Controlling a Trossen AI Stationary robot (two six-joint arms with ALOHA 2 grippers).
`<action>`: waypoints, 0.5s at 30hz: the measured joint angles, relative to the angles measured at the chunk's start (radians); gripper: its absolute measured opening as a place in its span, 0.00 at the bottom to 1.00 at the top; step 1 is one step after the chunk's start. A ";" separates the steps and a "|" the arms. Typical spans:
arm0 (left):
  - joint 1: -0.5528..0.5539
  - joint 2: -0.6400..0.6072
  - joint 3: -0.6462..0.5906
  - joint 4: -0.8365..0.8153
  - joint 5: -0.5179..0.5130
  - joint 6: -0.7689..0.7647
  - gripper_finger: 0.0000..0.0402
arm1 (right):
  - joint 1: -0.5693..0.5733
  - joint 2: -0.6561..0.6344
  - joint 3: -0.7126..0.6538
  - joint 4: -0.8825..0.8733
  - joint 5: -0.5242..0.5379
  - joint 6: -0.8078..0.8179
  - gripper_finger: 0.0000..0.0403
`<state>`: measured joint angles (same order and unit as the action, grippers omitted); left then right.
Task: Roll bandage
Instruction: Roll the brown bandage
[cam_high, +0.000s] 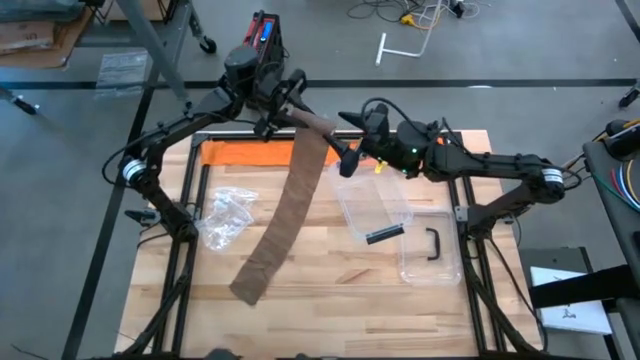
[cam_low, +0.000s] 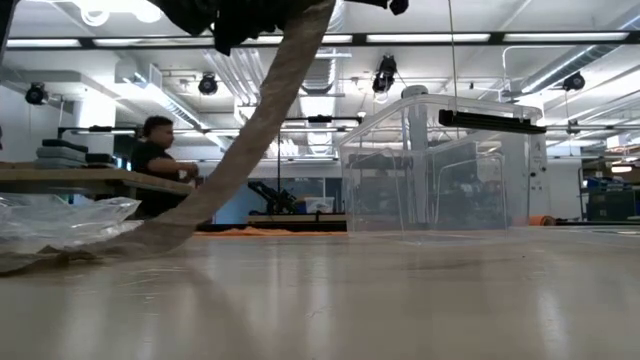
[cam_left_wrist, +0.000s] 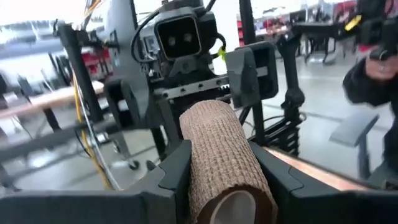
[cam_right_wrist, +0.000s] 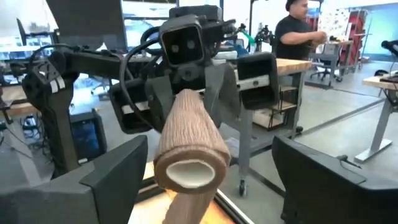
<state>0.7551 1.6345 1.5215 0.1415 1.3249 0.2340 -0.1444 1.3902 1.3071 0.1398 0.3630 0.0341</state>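
The left gripper (cam_left_wrist: 217, 180) pinched the bandage roll (cam_left_wrist: 221, 155) between its jaws above the bench's (cam_high: 330, 270) far edge. The right gripper (cam_right_wrist: 205, 180) faced it, jaws spread wide and clear. The roll's long axis ran between the grippers; its loose tail (cam_high: 280, 225) hung to the bench.

bandage (cam_low: 262, 120) slants to table (cam_low: 400, 290) | clear box (cam_low: 440, 165) (person behind)

Two dark matte-black jointed arms, tubular links, black cables looped along them. White-and-black banded collar on each arm near its base. Left gripper (cam_right_wrist: 186, 93): boxy black wrist camera housing with twin lenses, flat black plastic fingers. Right gripper (cam_left_wrist: 189, 84) looks the same.
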 joint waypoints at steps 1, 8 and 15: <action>0.000 -0.002 0.000 -0.001 0.000 0.023 0.28 | 0.000 0.006 0.000 -0.001 -0.001 0.000 0.84; 0.001 -0.025 0.000 -0.087 0.001 0.162 0.28 | 0.000 0.024 -0.003 0.045 -0.050 -0.063 0.80; 0.002 -0.041 0.000 -0.172 0.002 0.291 0.27 | -0.004 0.051 -0.003 0.094 -0.049 -0.104 0.80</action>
<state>0.7570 1.5940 1.5215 -0.0301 1.3264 0.5249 -0.1482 1.4413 1.3045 0.2338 0.3140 -0.0698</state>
